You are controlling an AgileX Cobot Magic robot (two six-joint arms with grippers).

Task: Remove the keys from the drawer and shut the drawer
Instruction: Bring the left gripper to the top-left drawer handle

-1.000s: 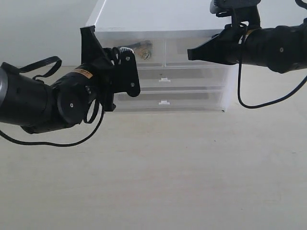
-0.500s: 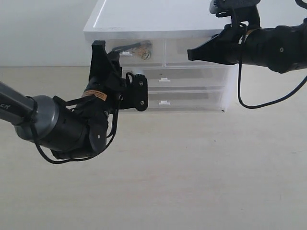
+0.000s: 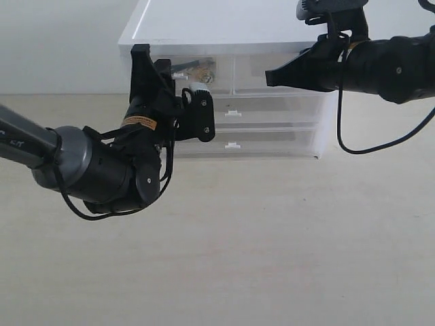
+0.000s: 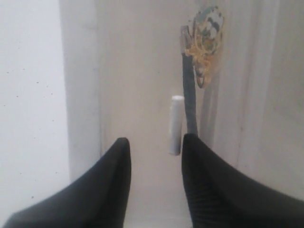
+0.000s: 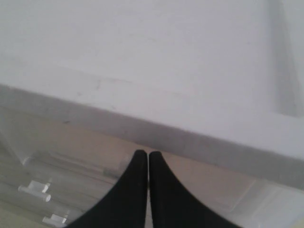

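Now shift your left gripper (image 4: 156, 138) (fingers apart) until the tab (image 4: 176, 124) on the drawer (image 4: 137, 71) sits centred, then pinch squarely.

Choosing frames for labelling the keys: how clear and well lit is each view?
Exterior view: even light, sharp, gold-and-silver keys on black cord dim behind translucent white plastic drawer front. Left wrist view: keys hazy, washed out. Right wrist view: pale, soft.

Exterior camera faces the cabinet (image 3: 265, 112) front; close up, left wrist views the drawer (image 4: 137, 85), right wrist its top
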